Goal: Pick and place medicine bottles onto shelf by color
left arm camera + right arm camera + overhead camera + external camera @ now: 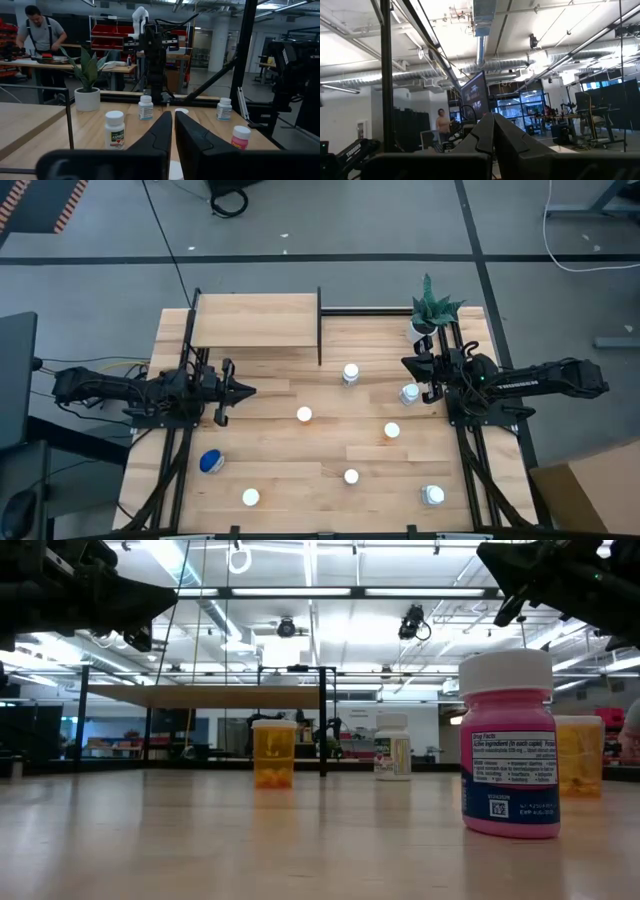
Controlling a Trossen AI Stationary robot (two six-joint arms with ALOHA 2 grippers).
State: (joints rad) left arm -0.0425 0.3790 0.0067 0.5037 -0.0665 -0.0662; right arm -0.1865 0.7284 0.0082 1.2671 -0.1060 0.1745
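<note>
Nearest us, the pink bottle [509,745] looks light, rigid, probably slick, so we'd pinch its body below the cap, both the left hand [238,391] and right hand [411,366] closed and empty.

The table [330,465] is a light wooden plank top. The shelf [255,320] stands at its far left part, its board bare. A potted plant [430,315] sits at the far right corner. Eight bottles stand scattered on the planks, well apart: one near the middle far side [350,373], one by the right edge [409,393], two mid-table [304,414] [392,430], one nearer [351,476], one near right [432,496], one near left [250,497], and a wide blue bottle [211,462] at the left.
</note>
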